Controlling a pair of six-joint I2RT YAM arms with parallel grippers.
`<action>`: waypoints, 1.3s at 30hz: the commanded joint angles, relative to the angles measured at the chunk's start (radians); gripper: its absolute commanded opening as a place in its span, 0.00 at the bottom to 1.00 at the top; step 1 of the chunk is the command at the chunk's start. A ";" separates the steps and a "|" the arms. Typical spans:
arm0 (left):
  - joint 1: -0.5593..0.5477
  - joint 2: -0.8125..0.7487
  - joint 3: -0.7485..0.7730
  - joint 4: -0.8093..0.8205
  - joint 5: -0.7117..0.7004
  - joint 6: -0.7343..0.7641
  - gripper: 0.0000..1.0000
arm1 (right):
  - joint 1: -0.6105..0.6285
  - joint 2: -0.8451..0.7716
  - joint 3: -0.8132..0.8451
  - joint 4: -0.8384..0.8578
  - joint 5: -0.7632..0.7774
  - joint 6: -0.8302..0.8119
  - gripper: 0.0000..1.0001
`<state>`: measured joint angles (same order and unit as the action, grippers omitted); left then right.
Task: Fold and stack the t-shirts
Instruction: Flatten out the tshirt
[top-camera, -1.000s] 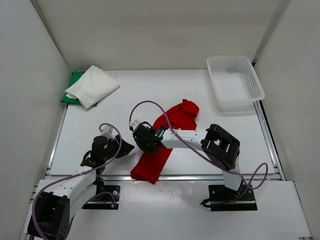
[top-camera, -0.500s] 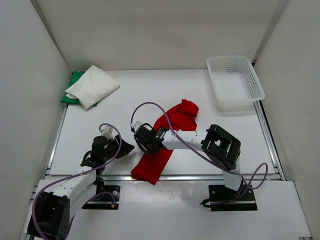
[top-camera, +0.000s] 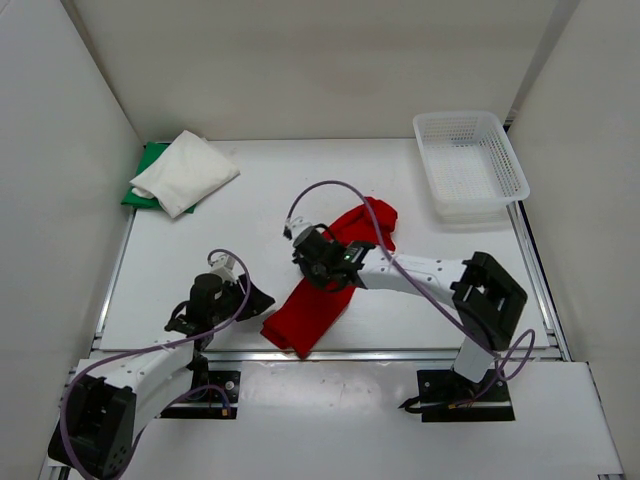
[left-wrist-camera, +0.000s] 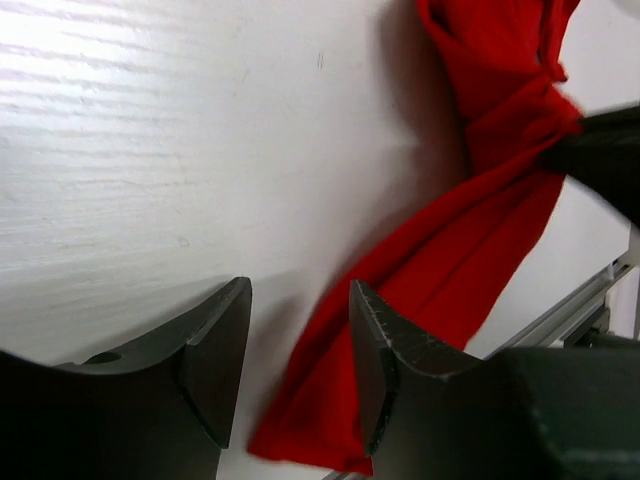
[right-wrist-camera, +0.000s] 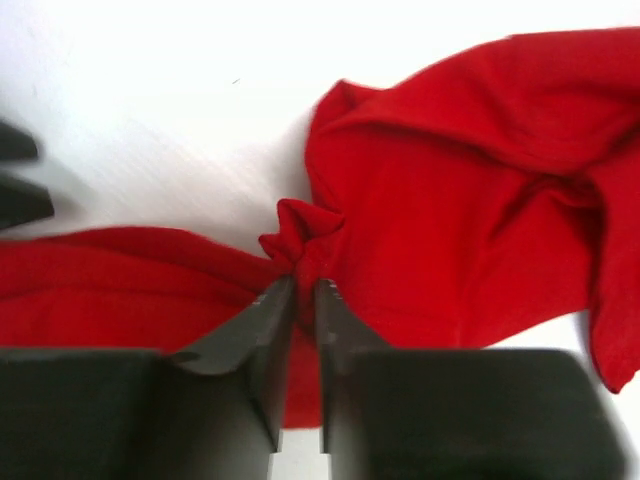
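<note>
Soft, light and limp, the red t-shirt (top-camera: 312, 318) sprawls rumpled at lower centre of the bench (top-camera: 200, 250), right end effector (right-wrist-camera: 297, 290) clamped on a mid-cloth bunch, left end effector (left-wrist-camera: 298, 300) apart beside its lower end; corners or hems would likely spread it better.

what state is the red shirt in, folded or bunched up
Bunched, not folded: the red shirt lies in a twisted, wrinkled strip, with the right gripper pinching a gather near its middle.

A red t-shirt (top-camera: 315, 312) lies crumpled in a long band on the white table (top-camera: 200, 250), front middle. Far left, a green t-shirt (top-camera: 147, 160) lies under a white t-shirt (top-camera: 187, 172), both apparently folded; a mesh basket (top-camera: 468, 170) sits far right
</note>
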<state>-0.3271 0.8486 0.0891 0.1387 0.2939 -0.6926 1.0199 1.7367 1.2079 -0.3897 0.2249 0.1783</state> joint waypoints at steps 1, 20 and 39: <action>-0.024 0.018 0.026 0.009 -0.018 0.019 0.54 | -0.075 -0.089 -0.065 0.081 -0.085 0.038 0.16; -0.035 0.037 0.015 0.039 -0.001 0.005 0.55 | -0.181 -0.088 -0.179 0.259 -0.430 0.116 0.41; -0.050 0.026 0.029 -0.010 -0.022 0.039 0.57 | -0.176 -0.016 -0.130 0.233 -0.377 0.112 0.11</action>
<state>-0.3634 0.8803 0.0891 0.1535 0.2905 -0.6830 0.8444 1.7176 1.0420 -0.1722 -0.1696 0.2878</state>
